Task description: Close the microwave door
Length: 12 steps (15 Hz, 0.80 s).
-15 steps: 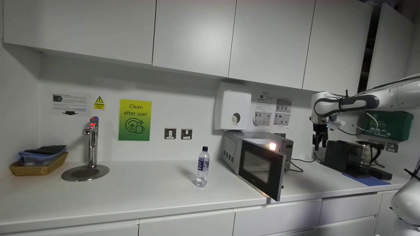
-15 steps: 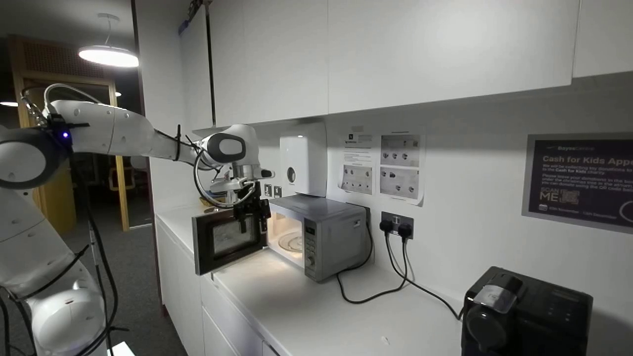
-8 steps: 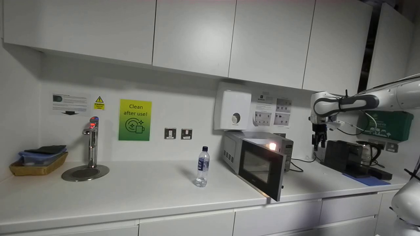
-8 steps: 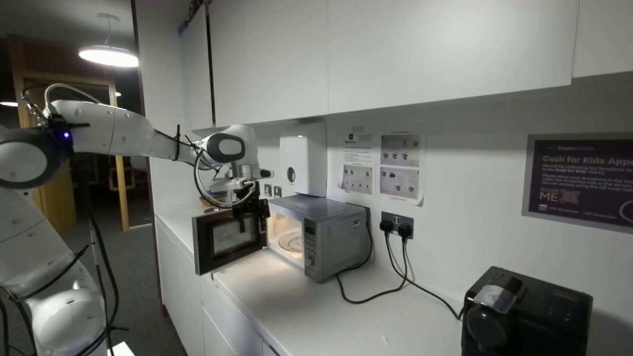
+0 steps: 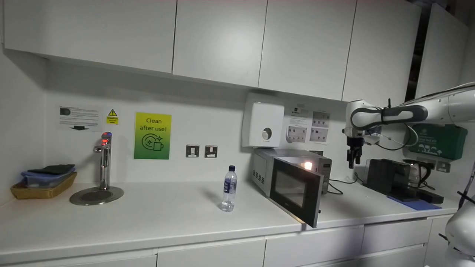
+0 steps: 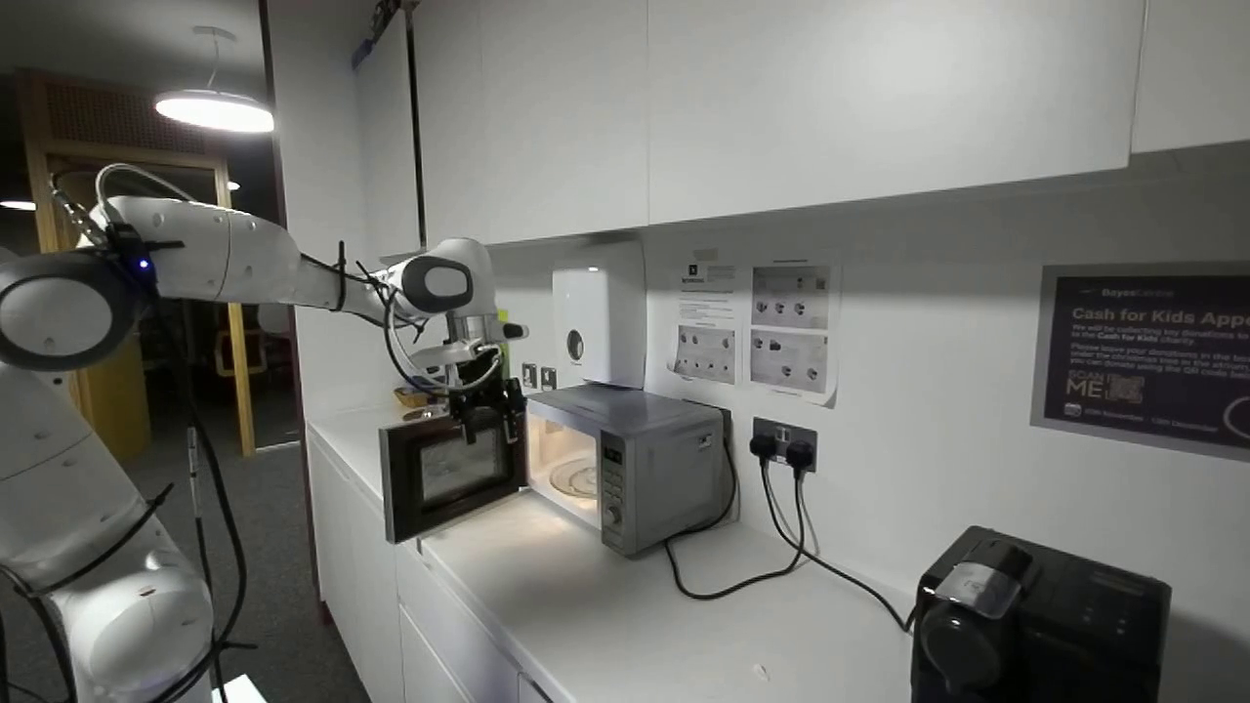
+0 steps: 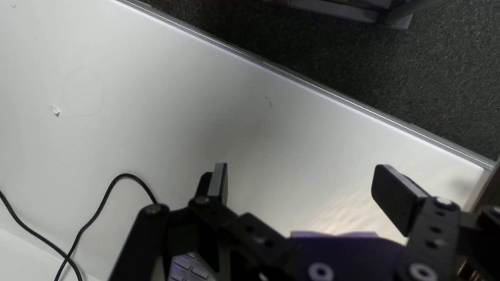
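Microwave door (image 5: 296,191): stands swung out from the microwave (image 6: 656,459). My gripper (image 7: 302,182): jaws apart, empty, on the door's inner side; approach stage, I judge, the next move calling for reaching round to push its outer face.

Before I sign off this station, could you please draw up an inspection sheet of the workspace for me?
Surface: white worktop; small pale scrap or mark, unclear which.
Job's things: microwave lit inside; microwave door open, seemingly overhanging the worktop's front edge.
Clutter: water bottle upright near the microwave; basket near the tap.
Gripper: fingers apart, nothing gripped, not touching the door.
Cables: black cables loop over the worktop; two plugs in a wall socket.
Surroundings: white wall dispenser, green box, lit pendant lamp.
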{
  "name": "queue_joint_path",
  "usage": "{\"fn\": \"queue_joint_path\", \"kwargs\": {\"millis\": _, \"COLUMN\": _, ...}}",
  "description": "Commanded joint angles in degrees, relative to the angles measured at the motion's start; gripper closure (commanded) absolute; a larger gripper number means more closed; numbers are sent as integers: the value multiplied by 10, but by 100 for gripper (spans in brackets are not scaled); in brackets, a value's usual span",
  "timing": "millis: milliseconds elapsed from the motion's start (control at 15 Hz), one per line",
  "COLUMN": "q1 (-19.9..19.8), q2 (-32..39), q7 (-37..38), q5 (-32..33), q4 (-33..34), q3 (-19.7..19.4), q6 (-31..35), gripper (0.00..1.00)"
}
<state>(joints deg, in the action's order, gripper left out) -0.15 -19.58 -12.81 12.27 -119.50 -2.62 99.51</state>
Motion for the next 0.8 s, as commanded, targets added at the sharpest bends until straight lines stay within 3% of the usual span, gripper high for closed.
{"fn": "queue_joint_path", "kwargs": {"millis": 0, "q1": 9, "q2": 37, "q7": 32, "q5": -13, "q4": 61, "q3": 16, "q6": 1, "gripper": 0}}
{"fn": "queue_joint_path", "kwargs": {"millis": 733, "q1": 56, "q2": 142, "q7": 143, "q5": -53, "q4": 212, "q3": 97, "q6": -23, "gripper": 0}}
